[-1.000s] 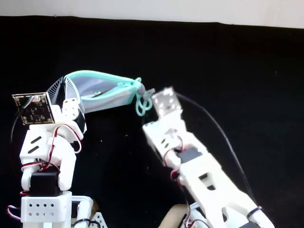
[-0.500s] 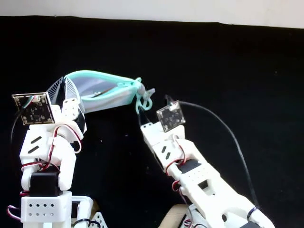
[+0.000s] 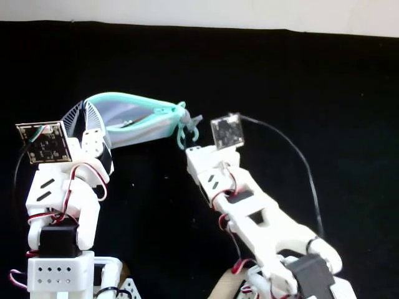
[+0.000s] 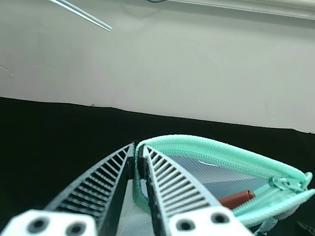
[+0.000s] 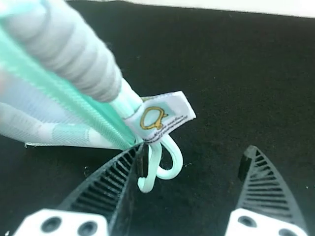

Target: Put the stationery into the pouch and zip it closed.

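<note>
We have the pouch [image 3: 134,121] pinched at one end in the left gripper [image 4: 138,147], whose fingers are closed on the fabric beside the mint-green zip. From there the pouch stretches over the black table [image 3: 280,75] towards the right gripper [image 5: 196,150]. That claw stands wide open, and the zip's pull loop [image 5: 160,167] lies against the inner face of one finger, just below the small sewn label [image 5: 162,115]. The mouth gapes along most of its length, the slider [image 4: 285,183] sits at the far end, and a brown pen [image 4: 236,198] lies inside. We judge the pouch light and soft: thin mesh and cloth that will sag, fold and twist unless it is kept taut between two holds. The loop looks like thin, smooth plastic, so it could slip out of a loose pinch. We would close on the loop itself, or on the slider just above it, rather than on the floppy label. Then we would pull along the line of the zip while the left hold braces the other end.
</note>
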Available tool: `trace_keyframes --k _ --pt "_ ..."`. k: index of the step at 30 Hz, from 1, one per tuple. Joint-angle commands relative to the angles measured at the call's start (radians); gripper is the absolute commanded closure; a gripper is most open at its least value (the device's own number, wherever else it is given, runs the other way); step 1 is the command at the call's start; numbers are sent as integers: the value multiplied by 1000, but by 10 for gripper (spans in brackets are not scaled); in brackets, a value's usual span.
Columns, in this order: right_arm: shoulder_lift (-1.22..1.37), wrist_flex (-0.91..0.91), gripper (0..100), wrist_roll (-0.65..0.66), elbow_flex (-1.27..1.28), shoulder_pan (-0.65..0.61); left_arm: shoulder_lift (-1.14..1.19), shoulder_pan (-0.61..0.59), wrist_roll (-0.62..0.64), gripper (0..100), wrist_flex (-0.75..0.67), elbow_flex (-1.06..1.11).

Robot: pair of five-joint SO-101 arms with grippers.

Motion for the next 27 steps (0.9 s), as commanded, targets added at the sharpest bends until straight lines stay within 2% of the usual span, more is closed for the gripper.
trace_keyframes --k 1,13,22,24,26,27 --pt "33 -21 705 -11 -68 -5 87 22 12 993 46 21" --pt "268 -22 705 -11 -271 2 87 22 12 993 48 22" --pt "406 -22 717 -5 -429 79 87 22 12 993 48 22" --pt "392 -22 796 -5 -429 91 87 22 12 993 48 22" --pt "375 -22 958 -5 -429 104 87 22 12 993 48 22" --pt "367 -22 998 -5 -427 110 87 22 12 993 48 24"
